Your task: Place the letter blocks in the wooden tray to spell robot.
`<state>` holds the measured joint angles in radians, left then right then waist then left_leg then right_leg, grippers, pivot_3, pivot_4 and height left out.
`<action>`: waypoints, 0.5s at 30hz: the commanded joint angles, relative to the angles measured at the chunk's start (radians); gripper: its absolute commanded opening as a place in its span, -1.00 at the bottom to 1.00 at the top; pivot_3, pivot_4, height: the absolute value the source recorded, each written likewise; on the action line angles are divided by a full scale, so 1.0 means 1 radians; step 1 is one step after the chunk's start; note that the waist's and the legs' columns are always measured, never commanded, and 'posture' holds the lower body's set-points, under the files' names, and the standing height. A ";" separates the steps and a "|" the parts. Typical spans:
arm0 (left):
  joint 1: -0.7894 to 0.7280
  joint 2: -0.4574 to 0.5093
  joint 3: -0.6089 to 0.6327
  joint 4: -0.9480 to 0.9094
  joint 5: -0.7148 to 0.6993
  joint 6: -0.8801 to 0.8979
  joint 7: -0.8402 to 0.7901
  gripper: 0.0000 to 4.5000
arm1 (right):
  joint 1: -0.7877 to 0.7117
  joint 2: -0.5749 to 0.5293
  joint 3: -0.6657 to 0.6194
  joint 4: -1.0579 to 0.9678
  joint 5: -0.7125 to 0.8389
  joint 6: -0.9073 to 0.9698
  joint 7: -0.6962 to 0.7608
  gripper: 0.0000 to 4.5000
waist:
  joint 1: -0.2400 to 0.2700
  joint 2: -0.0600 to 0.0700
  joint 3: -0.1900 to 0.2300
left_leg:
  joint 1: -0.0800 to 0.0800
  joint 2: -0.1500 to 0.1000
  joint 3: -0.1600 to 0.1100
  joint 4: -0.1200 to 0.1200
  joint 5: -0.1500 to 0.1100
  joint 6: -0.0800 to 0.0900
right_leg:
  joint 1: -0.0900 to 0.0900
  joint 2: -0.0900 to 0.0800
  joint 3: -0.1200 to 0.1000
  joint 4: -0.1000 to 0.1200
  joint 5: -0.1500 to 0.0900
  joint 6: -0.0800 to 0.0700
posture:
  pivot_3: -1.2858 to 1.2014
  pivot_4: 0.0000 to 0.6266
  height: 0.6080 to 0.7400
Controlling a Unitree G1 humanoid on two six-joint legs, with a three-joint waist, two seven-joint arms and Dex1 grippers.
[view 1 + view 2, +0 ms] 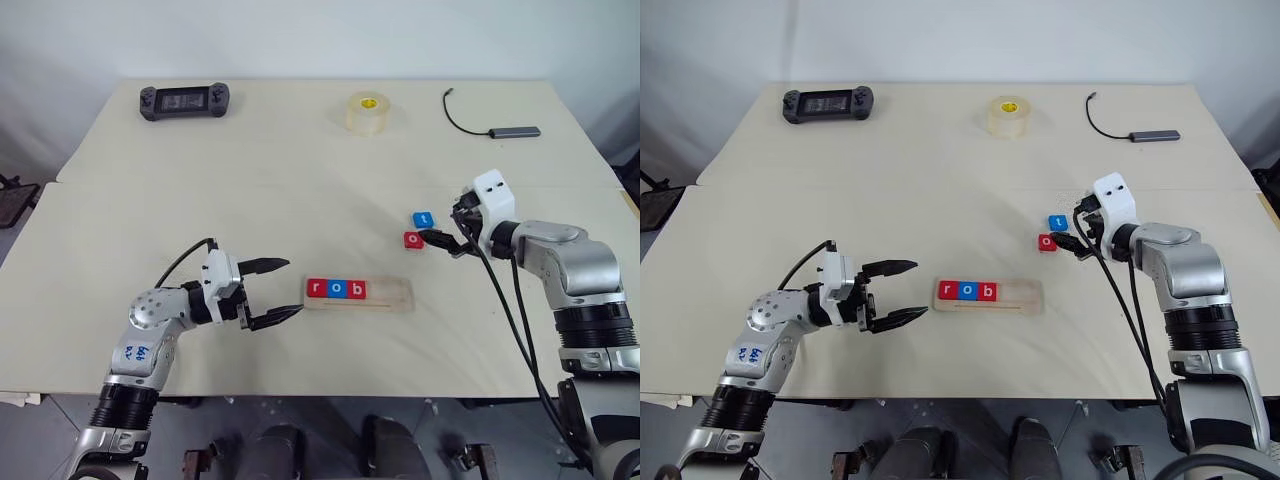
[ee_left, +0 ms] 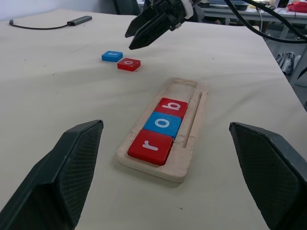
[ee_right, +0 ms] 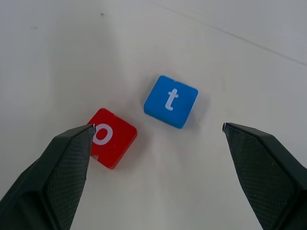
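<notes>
The wooden tray (image 1: 392,294) lies in the middle of the table. Its left end holds a red r block (image 1: 317,288), a blue o block (image 1: 337,289) and a red b block (image 1: 356,290); the right end of the tray is bare. A red o block (image 3: 111,137) and a blue t block (image 3: 171,101) lie loose on the table to the tray's right. My right gripper (image 1: 437,241) hovers open just right of them, pointing down at the pair. My left gripper (image 1: 293,288) stands open just left of the tray, holding nothing.
At the far side of the table lie a black game controller (image 1: 184,101), a roll of clear tape (image 1: 367,112) and a grey USB hub with its cable (image 1: 513,131). A seam (image 1: 250,184) crosses the tabletop beyond the tray.
</notes>
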<state>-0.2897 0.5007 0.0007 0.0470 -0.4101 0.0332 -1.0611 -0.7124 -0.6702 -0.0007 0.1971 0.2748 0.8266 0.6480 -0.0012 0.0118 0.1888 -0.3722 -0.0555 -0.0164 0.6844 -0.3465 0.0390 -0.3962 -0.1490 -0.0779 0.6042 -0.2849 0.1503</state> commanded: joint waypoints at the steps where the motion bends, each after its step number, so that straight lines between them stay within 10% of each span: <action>1: 0.008 0.001 0.010 -0.037 -0.003 -0.010 0.006 1.00 | -0.037 0.003 -0.012 -0.031 0.004 0.042 -0.006 0.98 | 0.000 0.000 0.000 | 0.000 0.000 0.000 0.000 0.000 0.000 | 0.000 0.000 0.000 0.000 0.000 0.000 | 0.03 -0.52 1.00; 15: 0.027 0.009 0.015 -0.057 -0.007 -0.005 0.019 1.00 | 0.013 0.231 -0.117 -0.229 0.030 0.383 -0.278 0.98 | 0.000 0.000 0.000 | 0.000 -0.001 0.000 0.000 0.000 0.000 | -0.001 0.000 0.001 0.002 0.000 0.000 | 0.03 -0.52 1.00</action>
<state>-0.2690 0.5026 0.0018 0.0386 -0.4098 0.0332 -1.0437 -0.7028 -0.4521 -0.0868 0.0126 0.3087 1.1979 0.4114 -0.0010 0.0119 0.1887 -0.3722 -0.0561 -0.0165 0.6844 -0.3466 0.0390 -0.3976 -0.1492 -0.0770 0.6066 -0.2849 0.1503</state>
